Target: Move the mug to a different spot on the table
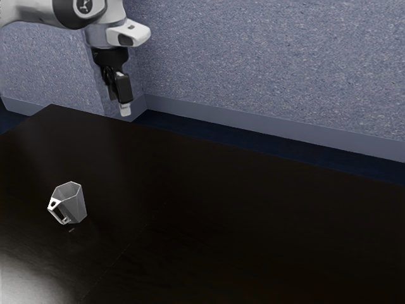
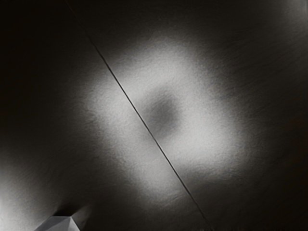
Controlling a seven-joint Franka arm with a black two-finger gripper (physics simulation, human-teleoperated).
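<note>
One grey faceted mug [image 1: 68,201] stands upright on the left of the dark table [image 1: 253,215], handle turned near-left. My hand [image 1: 125,110] hangs high over the far-left corner, well apart, holding nothing, presumably because the approach is not yet begun. Its opening I cannot tell. No writing is readable.

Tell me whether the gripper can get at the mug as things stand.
Probably yes. The gripper hangs high above the far edge of the table, while the mug stands upright nearer the camera; nothing lies between them, so a descent looks unobstructed.
</note>
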